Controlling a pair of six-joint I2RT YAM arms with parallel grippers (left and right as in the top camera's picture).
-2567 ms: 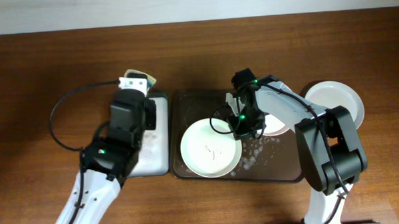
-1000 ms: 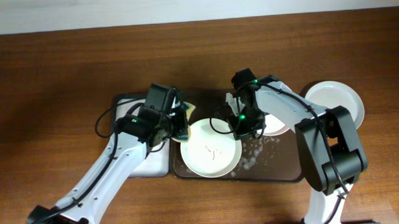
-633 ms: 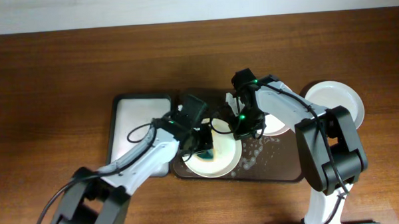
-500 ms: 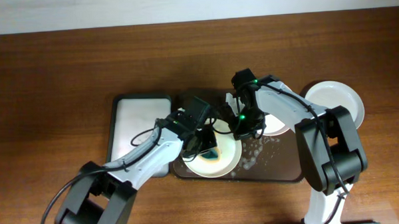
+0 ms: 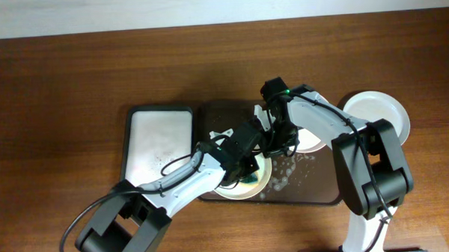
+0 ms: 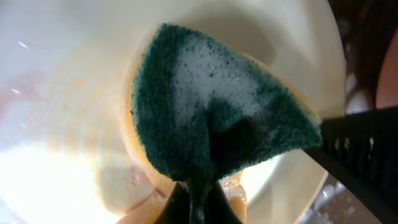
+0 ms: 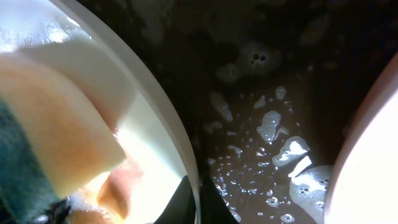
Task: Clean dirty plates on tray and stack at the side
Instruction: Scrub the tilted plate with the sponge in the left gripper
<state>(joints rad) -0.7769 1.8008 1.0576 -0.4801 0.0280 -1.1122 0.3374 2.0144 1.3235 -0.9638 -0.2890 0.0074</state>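
A white plate [image 5: 228,190] lies on the left part of the dark tray [image 5: 316,190], mostly under my left arm. My left gripper [image 5: 248,168] is shut on a foamy green and yellow sponge [image 6: 205,118] and presses it on the plate's inside [image 6: 62,93], where thin red smears [image 6: 149,180] show. My right gripper [image 5: 274,143] is shut on this plate's rim [image 7: 155,93], one finger each side. A second plate [image 5: 312,142] lies on the tray, partly under the right arm. A third plate [image 5: 385,109] sits on the table to the right of the tray.
A smaller white rectangular tray [image 5: 161,139] stands left of the dark tray. Foam and water drops [image 7: 273,130] cover the dark tray's floor between the two plates. The brown table surrounds both trays.
My left arm carried the sponge from over the white tray onto the plate and slid it rightward across the plate. The right arm has not moved.
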